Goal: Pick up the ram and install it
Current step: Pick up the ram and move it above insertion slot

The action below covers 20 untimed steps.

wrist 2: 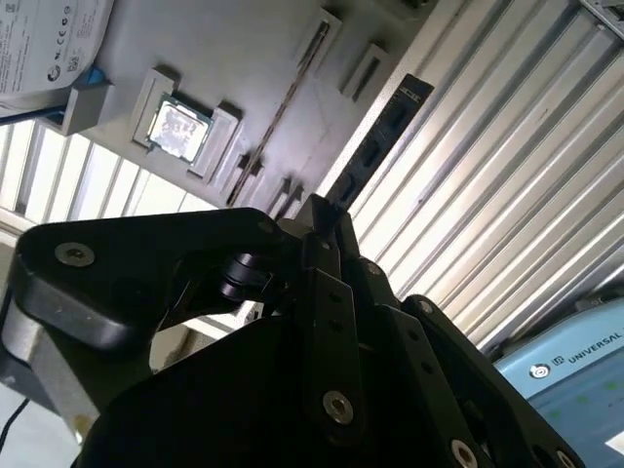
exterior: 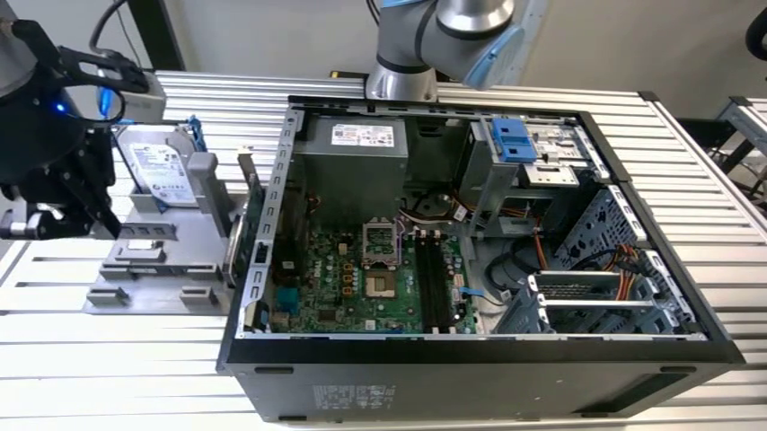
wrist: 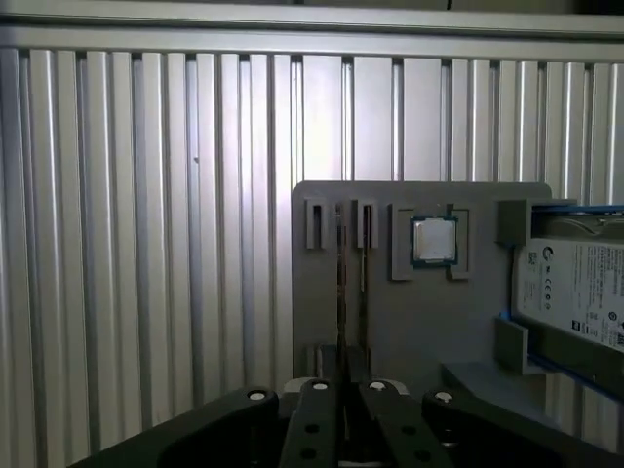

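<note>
Pincer: closed narrow on the middle of the ram, so the stick reaches out on both sides.
Ram: held over the gray holder and the table, apparently free of its slot.
Second wrist view: shows the stick's flat face.
Exterior view: shows the open computer case, standing apart.

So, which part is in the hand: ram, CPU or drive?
The ram: the long dark stick gripped by the hand. CPU and drive sit in the grey holder.
</note>
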Available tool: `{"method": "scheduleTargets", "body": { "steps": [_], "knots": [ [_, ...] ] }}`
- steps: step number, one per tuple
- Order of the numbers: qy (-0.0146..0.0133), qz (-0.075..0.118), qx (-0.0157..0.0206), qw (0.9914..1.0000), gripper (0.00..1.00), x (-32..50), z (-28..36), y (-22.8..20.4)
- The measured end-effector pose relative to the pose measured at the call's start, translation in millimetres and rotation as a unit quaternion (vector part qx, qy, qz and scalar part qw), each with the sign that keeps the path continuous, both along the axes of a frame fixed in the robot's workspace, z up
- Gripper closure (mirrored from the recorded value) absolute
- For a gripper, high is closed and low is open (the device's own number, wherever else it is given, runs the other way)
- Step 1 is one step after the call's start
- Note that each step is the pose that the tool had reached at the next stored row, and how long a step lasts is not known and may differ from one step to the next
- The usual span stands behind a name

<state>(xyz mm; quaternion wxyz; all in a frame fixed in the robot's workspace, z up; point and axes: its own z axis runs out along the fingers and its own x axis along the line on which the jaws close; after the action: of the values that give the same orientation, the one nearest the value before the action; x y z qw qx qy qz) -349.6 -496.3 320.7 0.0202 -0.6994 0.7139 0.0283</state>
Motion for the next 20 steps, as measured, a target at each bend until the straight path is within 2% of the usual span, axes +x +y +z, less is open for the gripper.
{"method": "scheduleTargets", "body": {
  "steps": [15,20],
  "knots": [
    [0.0000,0.000,0.0001,1.00000,1.00,-0.1,43.2,0.0],
    [-0.0002,0.000,0.0001,1.00000,1.00,-0.5,54.4,0.0]
  ]
}}
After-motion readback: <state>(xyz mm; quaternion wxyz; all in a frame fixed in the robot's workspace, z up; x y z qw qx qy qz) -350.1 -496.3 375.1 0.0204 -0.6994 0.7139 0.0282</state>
